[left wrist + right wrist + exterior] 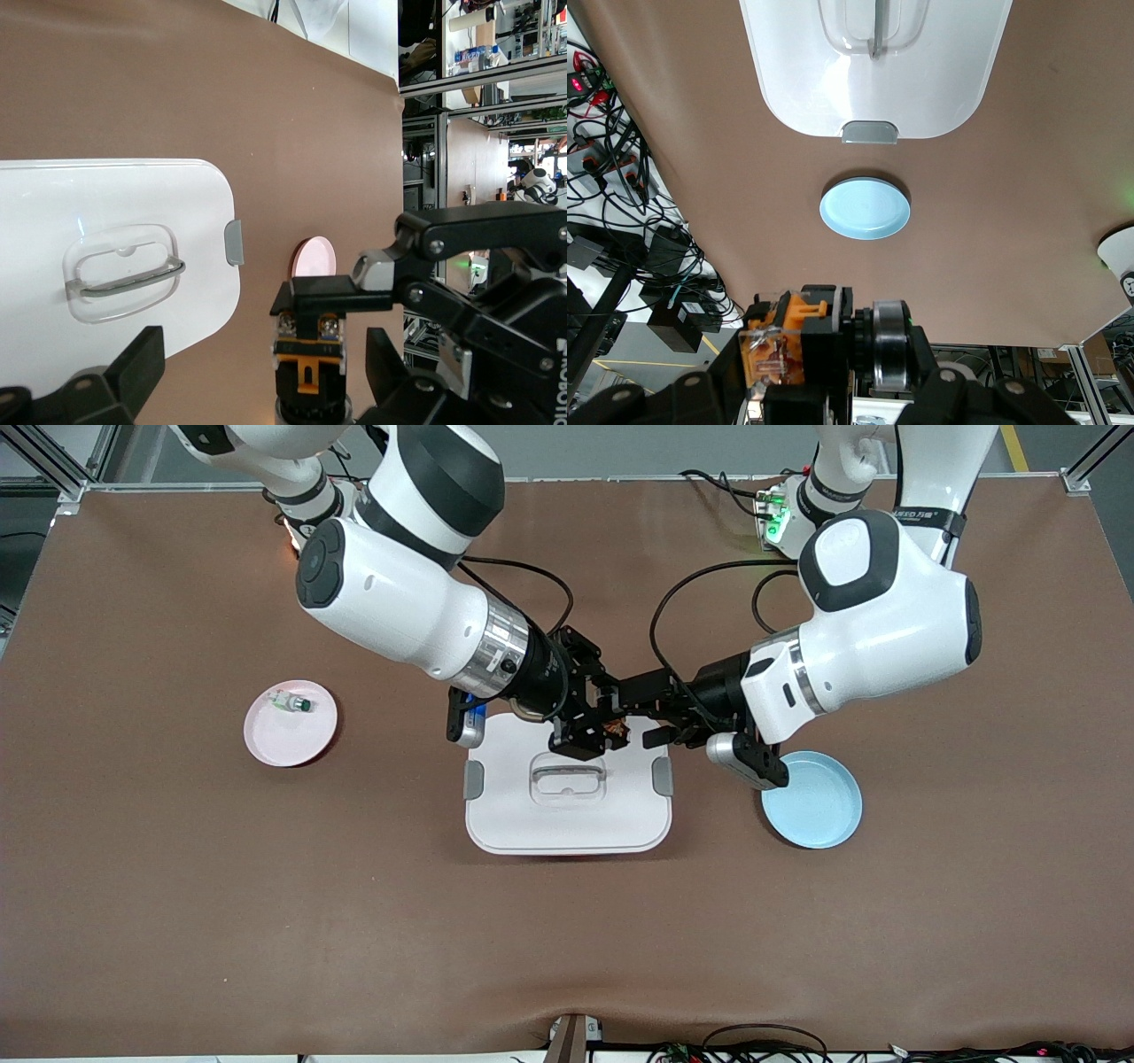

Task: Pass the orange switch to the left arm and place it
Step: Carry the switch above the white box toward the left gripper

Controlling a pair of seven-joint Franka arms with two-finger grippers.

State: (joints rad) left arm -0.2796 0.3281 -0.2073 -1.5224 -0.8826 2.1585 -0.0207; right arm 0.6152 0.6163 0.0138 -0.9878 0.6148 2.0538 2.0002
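While the right pincer [592, 722] grips the black-and-orange orange switch [799, 341], the left pincer [647, 713] gapes wide.

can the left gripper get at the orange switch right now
Probably yes: the left gripper is open over the box with its fingers either side of the orange switch, which the right gripper holds up; nothing stands between.

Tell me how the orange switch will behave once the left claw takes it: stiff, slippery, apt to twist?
The orange switch looks rigid: blocky moulded body, so it likely won't flex. It's small, so probably light. Its round cap could let it pivot if pinched there. The right claw is shut on it above the box; the left claw is open around it.
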